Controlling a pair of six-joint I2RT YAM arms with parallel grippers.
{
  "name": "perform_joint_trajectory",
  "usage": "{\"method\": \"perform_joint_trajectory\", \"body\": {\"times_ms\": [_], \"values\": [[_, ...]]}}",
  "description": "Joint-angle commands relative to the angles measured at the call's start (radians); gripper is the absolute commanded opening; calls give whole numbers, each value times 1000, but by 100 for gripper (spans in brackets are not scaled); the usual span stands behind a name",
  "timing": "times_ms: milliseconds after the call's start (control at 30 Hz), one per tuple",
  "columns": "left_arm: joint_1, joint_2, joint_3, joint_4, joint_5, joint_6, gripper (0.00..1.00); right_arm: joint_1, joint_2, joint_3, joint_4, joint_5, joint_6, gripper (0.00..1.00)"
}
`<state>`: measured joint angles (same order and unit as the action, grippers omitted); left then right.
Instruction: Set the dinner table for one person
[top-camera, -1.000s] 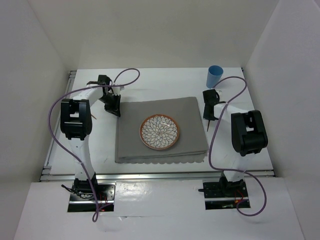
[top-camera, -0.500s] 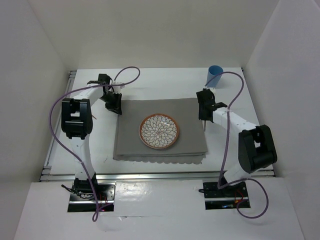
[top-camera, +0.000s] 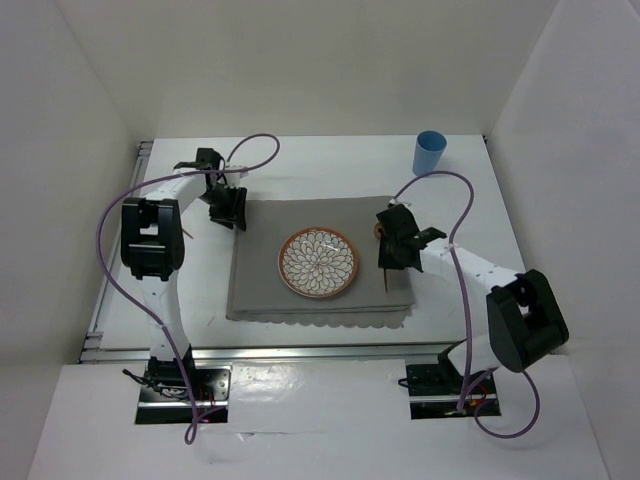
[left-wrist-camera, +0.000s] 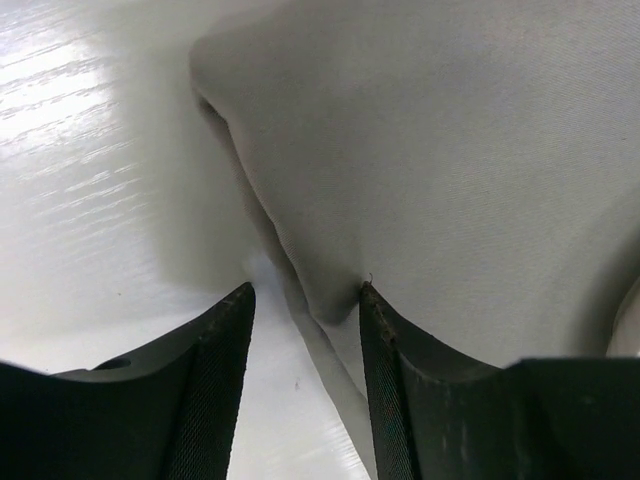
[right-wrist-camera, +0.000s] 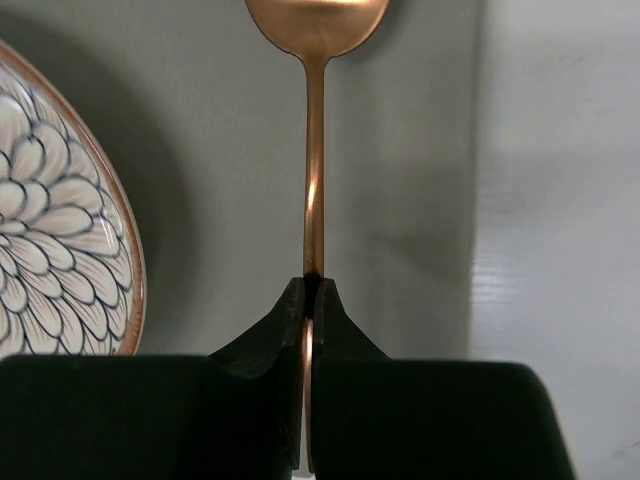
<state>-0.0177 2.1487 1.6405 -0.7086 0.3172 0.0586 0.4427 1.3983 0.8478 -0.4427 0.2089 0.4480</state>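
Starting at the right tool: pinched shut on the thin handle of a copper spoon, bowl pointing away, over the grey placemat just right of the patterned plate. Can't tell whether touching the cloth or hanging above it. Could easily twist or slide in such a skinny grip, and might clip the plate rim if set down too far left. Reaching in low from the right, elbow folded back near the bench edge.

Over to the left tool: spread a little, straddling a bunched-up far-left corner of the mat. Might drag the cloth, plate and all, if closed and pulled. Stretched far out along the left side.

Under everything, the white bench, with the placemat about mid-bench and a blue cup off at the far right corner.
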Motion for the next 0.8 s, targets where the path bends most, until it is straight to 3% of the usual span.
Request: {"method": "perform_joint_trajectory", "body": {"times_ms": [0, 700, 733, 767], "values": [[2, -47, 21, -32, -44, -11, 54, 24, 27, -10, 55, 0, 70, 0], [2, -67, 7, -32, -75, -11, 56, 33, 179, -38, 173, -17, 60, 0], [2, -67, 7, -32, -75, -11, 56, 33, 191, -38, 162, -17, 73, 12], [2, -78, 7, -32, -88, -11, 56, 33, 191, -38, 151, -17, 84, 17]]}}
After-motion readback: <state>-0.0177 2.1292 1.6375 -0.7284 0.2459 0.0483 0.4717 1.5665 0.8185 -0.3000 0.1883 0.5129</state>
